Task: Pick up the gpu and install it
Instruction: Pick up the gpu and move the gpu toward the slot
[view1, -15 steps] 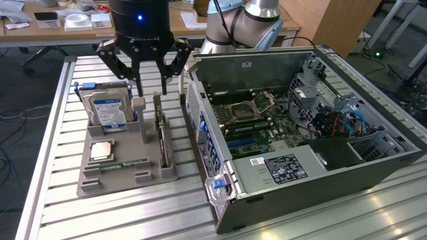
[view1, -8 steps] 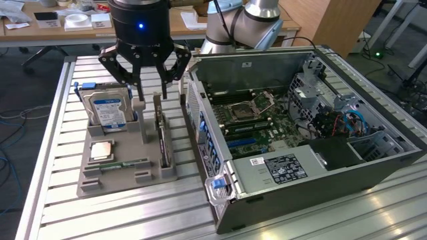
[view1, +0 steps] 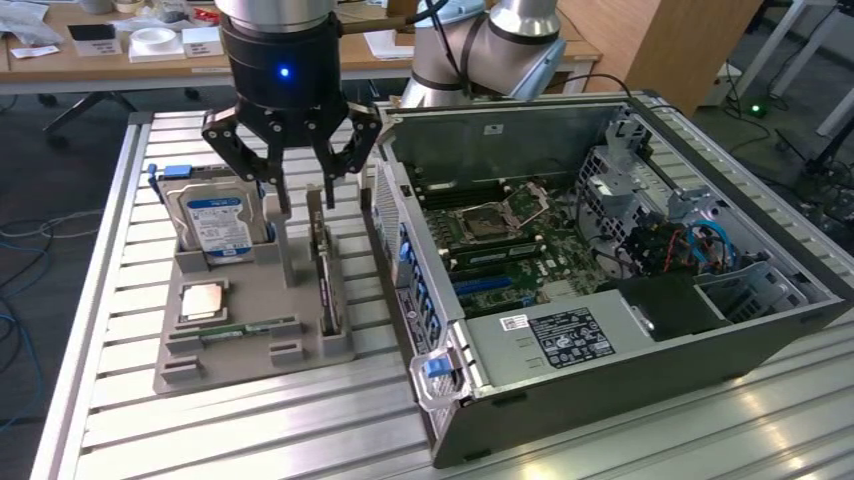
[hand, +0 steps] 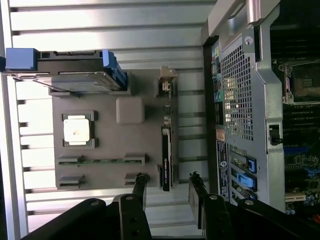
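Observation:
The gpu (view1: 324, 275) stands on its long edge in a slot along the side of the grey holder (view1: 238, 352) nearest the computer case. In the wrist view the gpu (hand: 166, 150) is a thin dark strip with a metal bracket at one end. My gripper (view1: 304, 190) hangs open just above the card's far end, with nothing held. Its two black fingertips (hand: 141, 178) sit either side of the card's line, and the gripper (hand: 168, 179) is still clear of it.
The holder (hand: 130, 145) also carries a silver hard drive with a blue label (view1: 214, 222), a CPU (view1: 203, 300) and a green RAM stick (view1: 247, 330). The open computer case (view1: 747, 330) lies at the exterior view's right with its motherboard (view1: 507, 240) exposed. Everything rests on a slatted metal table (view1: 120, 400).

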